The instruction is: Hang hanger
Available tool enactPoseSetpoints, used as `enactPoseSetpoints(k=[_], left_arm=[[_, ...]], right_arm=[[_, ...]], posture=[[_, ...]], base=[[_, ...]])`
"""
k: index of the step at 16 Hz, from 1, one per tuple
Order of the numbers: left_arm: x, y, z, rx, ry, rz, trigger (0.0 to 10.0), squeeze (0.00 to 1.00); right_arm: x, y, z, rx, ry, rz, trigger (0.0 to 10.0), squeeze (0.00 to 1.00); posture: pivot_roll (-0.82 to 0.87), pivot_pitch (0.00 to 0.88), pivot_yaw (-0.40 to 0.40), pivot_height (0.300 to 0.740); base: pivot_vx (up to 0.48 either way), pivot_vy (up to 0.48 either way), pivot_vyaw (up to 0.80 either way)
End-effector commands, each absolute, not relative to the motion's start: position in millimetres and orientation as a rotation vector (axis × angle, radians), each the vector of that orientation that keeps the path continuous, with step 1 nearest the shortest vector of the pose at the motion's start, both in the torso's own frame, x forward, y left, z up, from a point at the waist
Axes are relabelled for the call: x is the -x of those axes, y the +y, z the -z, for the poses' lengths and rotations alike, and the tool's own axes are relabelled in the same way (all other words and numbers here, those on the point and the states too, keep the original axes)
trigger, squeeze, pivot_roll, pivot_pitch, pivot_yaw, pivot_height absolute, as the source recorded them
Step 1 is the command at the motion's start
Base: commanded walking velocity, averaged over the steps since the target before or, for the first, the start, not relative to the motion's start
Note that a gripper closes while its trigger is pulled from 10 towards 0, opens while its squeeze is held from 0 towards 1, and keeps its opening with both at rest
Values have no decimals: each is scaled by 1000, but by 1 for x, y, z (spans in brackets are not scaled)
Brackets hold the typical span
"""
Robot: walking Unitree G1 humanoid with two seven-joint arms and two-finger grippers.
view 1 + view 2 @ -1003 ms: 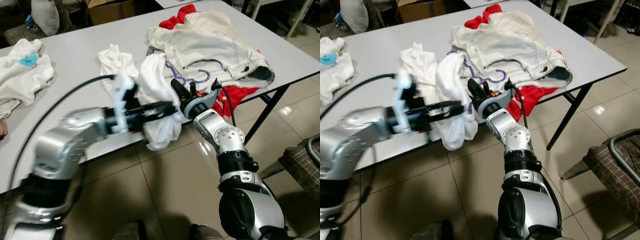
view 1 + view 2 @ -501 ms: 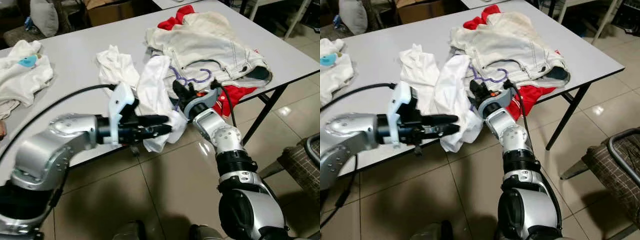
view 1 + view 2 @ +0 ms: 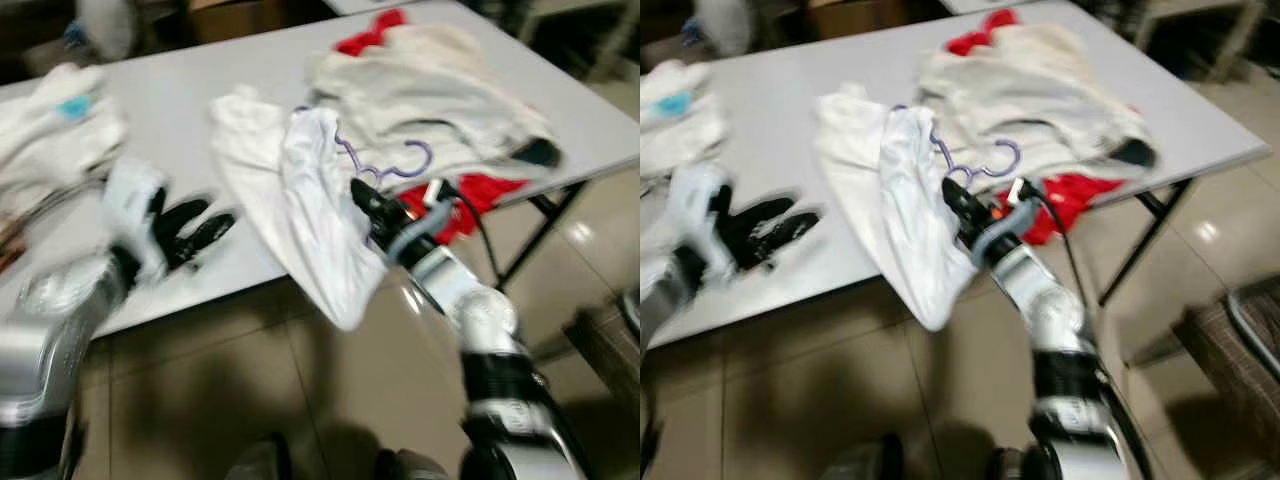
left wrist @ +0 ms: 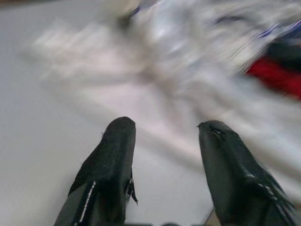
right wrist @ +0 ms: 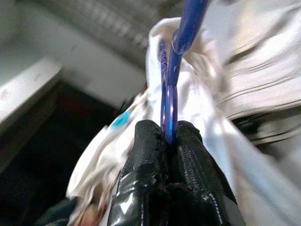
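Now: right tool [image 5: 168, 141] pinches thin purple wire hanger [image 3: 385, 165] | white shirt [image 3: 320, 215] limp, light | left tool [image 4: 164, 155] spread, holding nothing | grip stiff wire, not cloth

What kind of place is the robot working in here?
Probably a room set up for sorting laundry: a long grey table on a tiled floor, heaped with clothes, and a purple hanger carrying a white garment.

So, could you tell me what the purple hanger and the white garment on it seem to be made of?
Hanger: thin, smooth, glossy purple rod with a highlight along it, likely plastic or coated wire; the look leaves it open. The right gripper is shut on it. Garment: soft white woven or knit cloth, matte, folding and drooping limply over the table edge, probably cotton, though blur hides the weave.
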State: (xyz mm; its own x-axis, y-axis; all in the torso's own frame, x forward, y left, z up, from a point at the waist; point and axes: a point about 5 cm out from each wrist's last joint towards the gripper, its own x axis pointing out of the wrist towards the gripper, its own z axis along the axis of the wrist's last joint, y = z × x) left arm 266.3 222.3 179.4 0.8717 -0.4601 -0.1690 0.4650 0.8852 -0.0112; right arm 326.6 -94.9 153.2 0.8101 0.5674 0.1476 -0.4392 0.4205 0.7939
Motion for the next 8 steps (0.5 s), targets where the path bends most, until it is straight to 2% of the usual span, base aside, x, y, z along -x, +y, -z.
enactPoseSetpoints(k=[1,3,6,8], left_arm=[[-260,223,-176,-44,186,462,10000,1000],[-236,216,-149,-11,230,426,10000,1000],[-225,198,-145,49,155,420,10000,1000],[-217,187,-135,17,195,468,10000,1000]], right_arm=[[-320,-90,-164,-934,129,-714,10000,0],[-294,-98,-161,-788,166,-769,10000,0],[-259,-106,-160,-651,206,-842,10000,0],[-244,-109,-155,-583,248,-856,10000,0]], posture=[[-37,118,68,740],[-40,128,54,740],[-38,138,22,740],[-43,141,17,740]], base=[[0,0,800],[0,0,791],[0,0,788],[0,0,781]])
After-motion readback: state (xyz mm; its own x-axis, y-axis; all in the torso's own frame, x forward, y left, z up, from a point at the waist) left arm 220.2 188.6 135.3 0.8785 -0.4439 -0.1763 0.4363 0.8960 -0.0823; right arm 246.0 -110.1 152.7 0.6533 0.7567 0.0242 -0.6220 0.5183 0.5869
